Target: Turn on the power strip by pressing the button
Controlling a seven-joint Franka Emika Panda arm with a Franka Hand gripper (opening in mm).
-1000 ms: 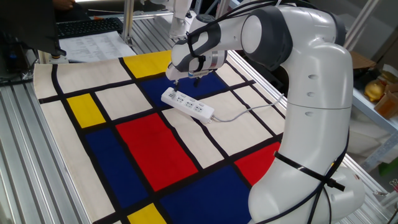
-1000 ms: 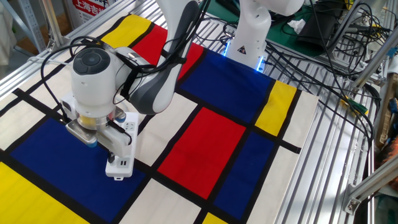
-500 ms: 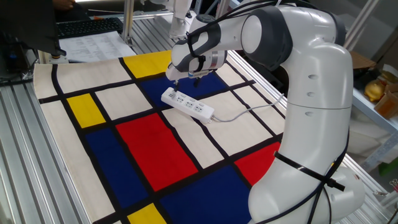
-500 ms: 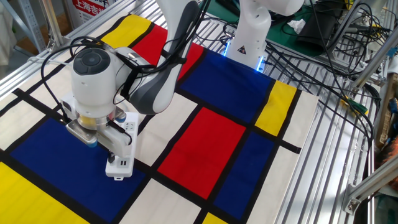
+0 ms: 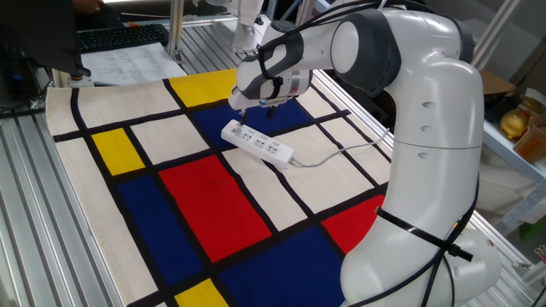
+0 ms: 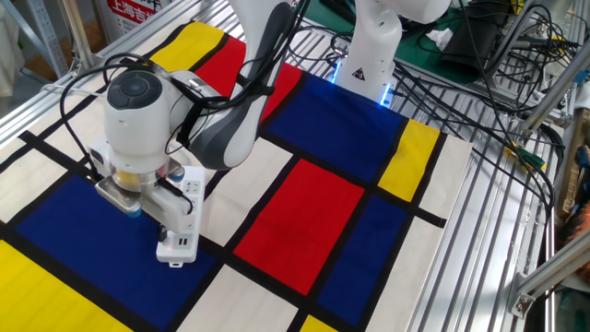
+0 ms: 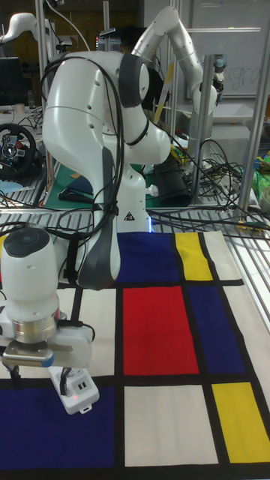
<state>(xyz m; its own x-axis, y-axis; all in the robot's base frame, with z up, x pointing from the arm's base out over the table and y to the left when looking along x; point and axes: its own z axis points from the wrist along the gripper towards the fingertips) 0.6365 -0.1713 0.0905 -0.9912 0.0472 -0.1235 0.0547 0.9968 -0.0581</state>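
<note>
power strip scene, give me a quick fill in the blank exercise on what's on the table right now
1. The power strip is coloured ____.
2. The patch of the mat right beside the strip, toward the camera in one fixed view, is ____.
3. The gripper hangs over the strip's end opposite its ____.

Missing words: white; red; cord

Bright, even light in all three views

The arm point(image 5: 409, 102) has shiny white spots on top, so light comes from above. Shadows on the mat point(image 6: 313, 212) are soft. The tall view is grainier, dimmer toward 12 o'clock.
</note>
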